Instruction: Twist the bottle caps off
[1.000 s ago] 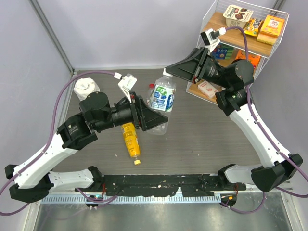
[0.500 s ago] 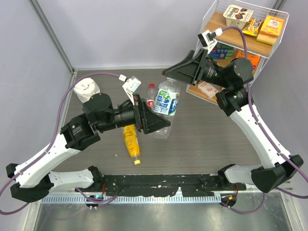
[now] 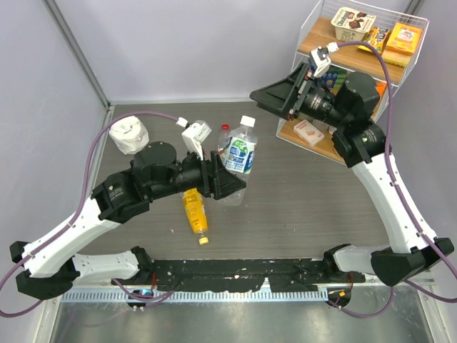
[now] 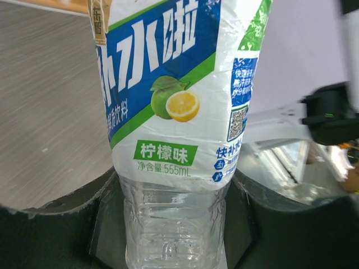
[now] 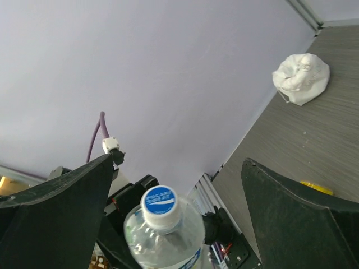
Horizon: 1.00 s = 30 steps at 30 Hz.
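Clear plastic, the small bottle with the blue-white label (image 3: pixel 239 153) leans at centre frame with its pale cap (image 3: pixel 248 121) on, the left gripper (image 3: pixel 230 187) clamped round its lower body. The right gripper (image 3: pixel 258 98), upper right, gapes empty near the cap. A lying yellow bottle (image 3: pixel 194 207) and a red-capped bottle (image 3: pixel 224 133) crowd close. Left wrist: fingers (image 4: pixel 280 235) pinch the bottle low. Right wrist: the cap sits low-centre; centre squarely over it before closing, I'd judge.

Dark grey wood-grain table (image 3: pixel 300 200) spreads right across the cell, and pale lavender walls (image 3: pixel 200 50) close it in behind and on both sides. A slanted metal post (image 3: pixel 76 51) marks the back left corner. Far right, a white wire rack (image 3: pixel 321 32) with wooden shelves stands on the table's corner. Light falls soft and even
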Available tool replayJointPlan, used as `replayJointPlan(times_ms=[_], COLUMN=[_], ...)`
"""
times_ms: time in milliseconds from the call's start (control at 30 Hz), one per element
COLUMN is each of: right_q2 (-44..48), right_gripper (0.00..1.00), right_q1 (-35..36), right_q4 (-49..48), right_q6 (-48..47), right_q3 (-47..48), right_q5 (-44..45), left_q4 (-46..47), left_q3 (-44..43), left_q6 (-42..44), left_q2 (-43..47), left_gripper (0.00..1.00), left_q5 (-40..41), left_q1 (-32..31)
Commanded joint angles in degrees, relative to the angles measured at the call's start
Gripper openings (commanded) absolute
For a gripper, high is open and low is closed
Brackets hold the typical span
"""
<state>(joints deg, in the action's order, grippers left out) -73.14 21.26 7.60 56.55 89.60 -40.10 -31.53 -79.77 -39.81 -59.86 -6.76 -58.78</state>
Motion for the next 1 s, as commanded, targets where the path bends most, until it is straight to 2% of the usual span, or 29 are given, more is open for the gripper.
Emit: replayJointPlan(times_ms=[0,267,333,733,933,967], right_q2=[-1.38,-9.11,-10.43,-15.98,-15.63,-15.80], right_gripper=[1.00,1.00,1.00,1.00,0.91,0.87], right_q1=[-0.07,0.10,1.15,11.61,11.97,11.97], right_q4=[15.04,40.26,44.06,49.53,47.08,46.55], right_q6=[-6.89,-14.71,-15.94,-14.55,-12.08,-11.65], right_q3=[6.44,19.90,22.54,26.42,22.47,22.28], right_q5=[7.91,18.72,21.36,29.90,31.48,31.31], left_q4=[-9.33,-16.28,-17.86,-25.41,-26.83,-26.92], left_q3=[-2.06,-3.29,-3.99,-9.87,-12.16,-12.43], left_q6=[4.04,4.13,3.95,2.81,3.51,3.51], left_q2=[-0.17,-4.39,-5.44,-13.70,-16.08,-16.34], left_gripper=[0.25,0.25,0.25,0.25,0.25,0.25], left_q5=[11.06,17.39,19.24,22.93,22.32,22.23], left_q1=[-0.01,-0.01,-0.01,-0.10,-0.02,-0.01])
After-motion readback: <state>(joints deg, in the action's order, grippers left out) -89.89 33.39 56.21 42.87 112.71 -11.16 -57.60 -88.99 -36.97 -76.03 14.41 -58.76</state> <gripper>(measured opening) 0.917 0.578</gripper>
